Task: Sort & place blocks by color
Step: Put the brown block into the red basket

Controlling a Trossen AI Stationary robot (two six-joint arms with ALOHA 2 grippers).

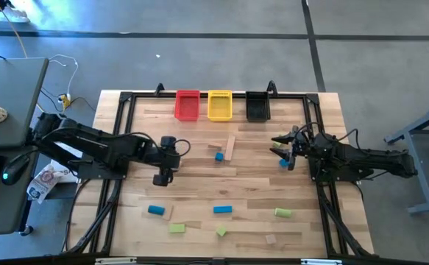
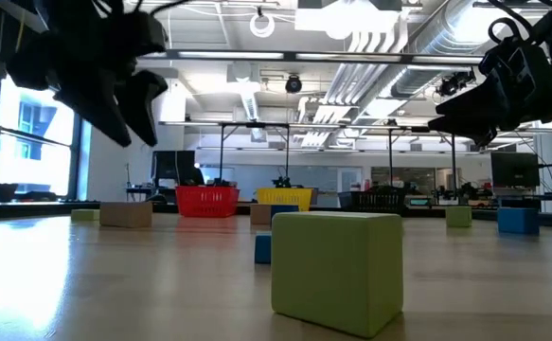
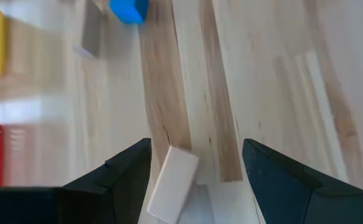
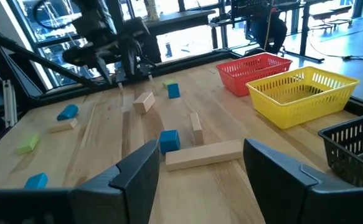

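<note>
The table (image 1: 199, 184) is pale wood in light and darker tan strips, framed in black. At its far edge stand a red mesh bin (image 1: 188, 104), a yellow mesh bin (image 1: 220, 104) and a black mesh bin (image 1: 257, 107). Both arms and their fingers are black. Scattered blocks are bright blue (image 1: 219, 156), light green (image 1: 282, 213) and pale natural wood (image 1: 229, 146); the large cube (image 2: 337, 272) closest in the low view is light green.
</note>
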